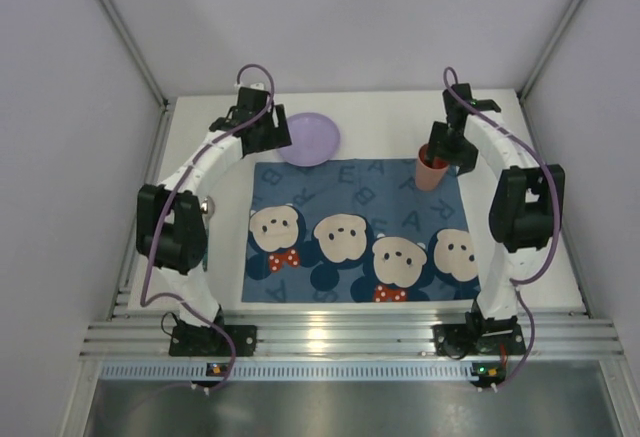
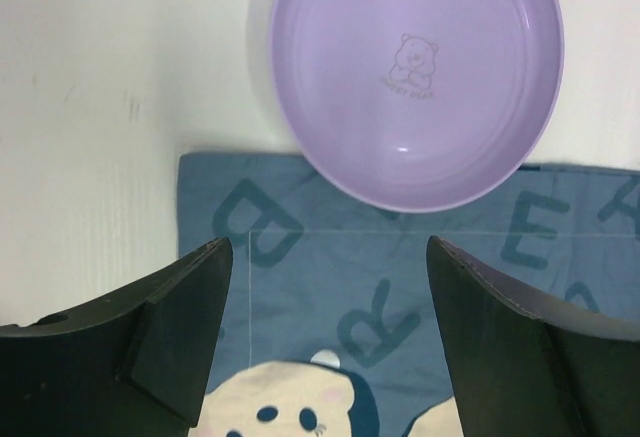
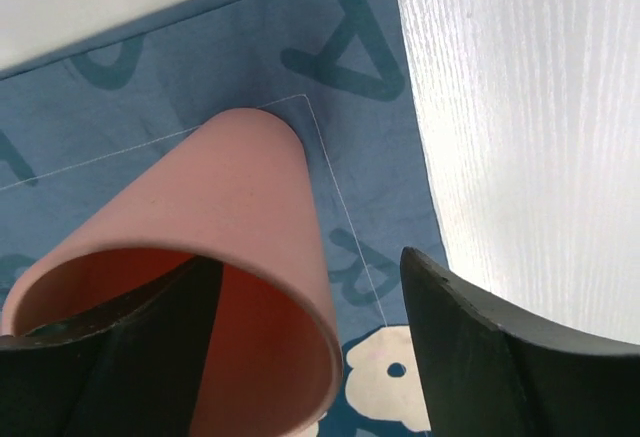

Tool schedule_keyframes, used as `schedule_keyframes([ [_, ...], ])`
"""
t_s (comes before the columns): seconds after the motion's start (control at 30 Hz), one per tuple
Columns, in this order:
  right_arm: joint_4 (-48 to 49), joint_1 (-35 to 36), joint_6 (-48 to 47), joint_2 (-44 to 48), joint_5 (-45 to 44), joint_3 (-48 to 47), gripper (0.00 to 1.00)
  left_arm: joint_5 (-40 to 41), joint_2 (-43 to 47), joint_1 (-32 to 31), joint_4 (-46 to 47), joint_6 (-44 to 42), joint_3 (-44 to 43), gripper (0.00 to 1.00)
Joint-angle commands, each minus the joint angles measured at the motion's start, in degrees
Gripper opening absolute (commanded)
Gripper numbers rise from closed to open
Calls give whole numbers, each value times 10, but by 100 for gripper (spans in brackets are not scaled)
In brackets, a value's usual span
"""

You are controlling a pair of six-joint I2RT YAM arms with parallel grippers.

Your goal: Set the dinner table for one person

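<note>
The white dinner table (image 1: 530,257) carries a blue cartoon-mouse placemat (image 1: 360,232). A lilac plate (image 1: 308,139) lies at the mat's far left corner, its near rim overlapping the mat. In the left wrist view the plate (image 2: 415,67) is empty. My left gripper (image 1: 270,140) is open and empty just left of the plate, above the mat (image 2: 328,247). A pink cup (image 1: 432,170) stands upright on the mat's far right corner. My right gripper (image 1: 447,149) is open over the cup (image 3: 220,217), with one finger inside the rim and the other outside, clear of the wall (image 3: 310,262).
A small shiny metal thing (image 1: 207,204) shows beside the left arm, left of the mat, mostly hidden. An aluminium rail (image 1: 340,335) runs along the near edge. White walls enclose the table on three sides.
</note>
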State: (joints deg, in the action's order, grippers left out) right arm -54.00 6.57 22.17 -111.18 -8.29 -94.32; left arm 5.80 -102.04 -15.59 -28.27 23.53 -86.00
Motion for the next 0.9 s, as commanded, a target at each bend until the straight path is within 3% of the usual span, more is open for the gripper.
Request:
schedule_keyframes([
  [0.0,-29,-5,1,27,-7,-46,73,-15,-42,9,52,-2,-50,83],
  [0.17,-72,-5,4,81,-15,-89,81,-18,-109,14,50,-16,-102,81],
  [0.5,-132,-5,6,185,-3,-110,83,-22,-208,37,55,-3,-151,73],
  [0.67,-126,-6,-6,235,-29,-48,84,-53,-271,42,36,20,-210,50],
  [0.87,-111,-22,-26,310,-52,95,84,-76,-322,42,12,42,-267,31],
])
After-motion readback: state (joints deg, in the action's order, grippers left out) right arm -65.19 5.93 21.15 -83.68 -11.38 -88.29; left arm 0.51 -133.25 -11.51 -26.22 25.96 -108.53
